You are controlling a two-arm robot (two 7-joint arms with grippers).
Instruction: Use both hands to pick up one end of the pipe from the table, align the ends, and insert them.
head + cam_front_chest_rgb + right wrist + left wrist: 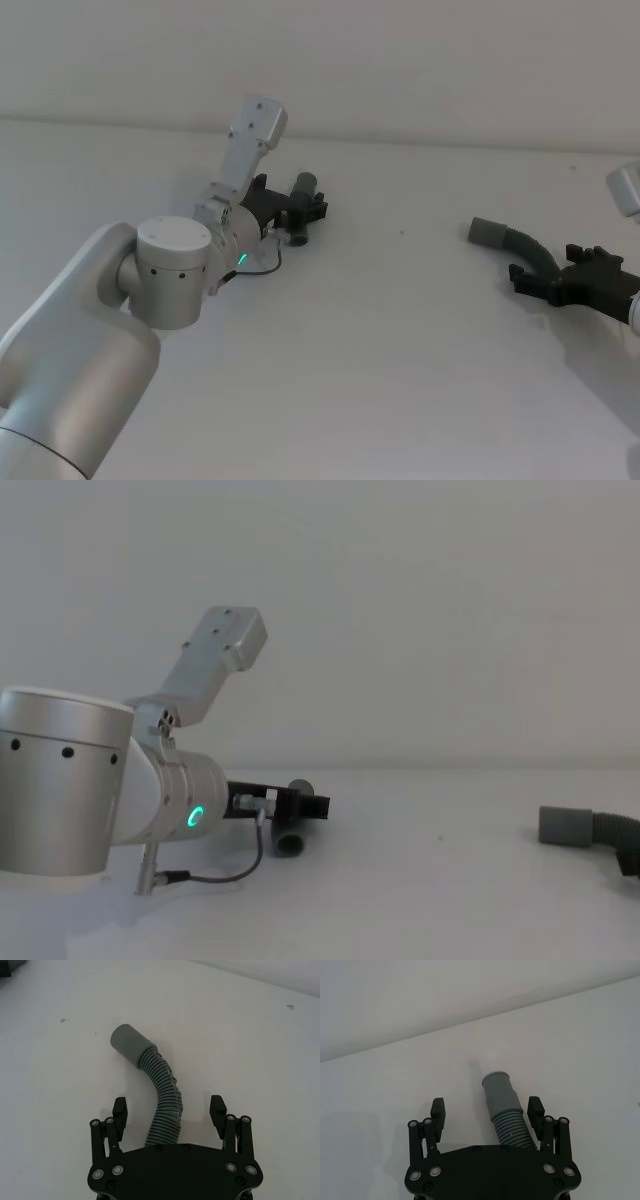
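Note:
Two grey pipe pieces lie on the white table [400,350]. The short dark piece [302,200] at the left shows a smooth cuff [497,1091] and ribs in the left wrist view. My left gripper [303,212] [487,1107] is open, its fingers on either side of that piece. The pipe lies close to one finger [535,1110], with a gap at the other. At the right, the ribbed hose [162,1105] curves to its lighter smooth cuff [490,232] [129,1045]. My right gripper [548,265] [169,1107] is open and straddles the hose's ribbed part, behind the cuff.
The pale wall [400,70] rises behind the table's far edge. A thin black cable [230,865] loops under the left wrist. A wide stretch of bare table separates the two pipe pieces. The hose cuff [565,825] sits near the right edge in the chest view.

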